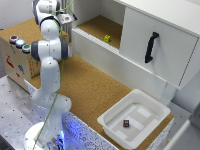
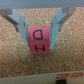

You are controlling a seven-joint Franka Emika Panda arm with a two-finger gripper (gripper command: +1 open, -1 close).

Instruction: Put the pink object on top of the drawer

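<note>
Exterior: arm [image 1: 50,50] raised near the drawer [image 1: 150,35], yellow block [image 1: 107,38] on its cork floor, dark block [image 1: 126,123] in the tub [image 1: 112,125] | Wrist: gripper [image 2: 39,34] clamps the pink block [image 2: 39,40] above cork, letters visible.

Open cork surface [image 1: 95,90] is seen between the drawer [image 1: 150,37] and the white tub [image 1: 134,119]. The drawer's top is bare. Its inner floor is blocked only by a small yellow block [image 1: 107,38]. A cardboard box [image 1: 20,57] stands beside the arm.
</note>
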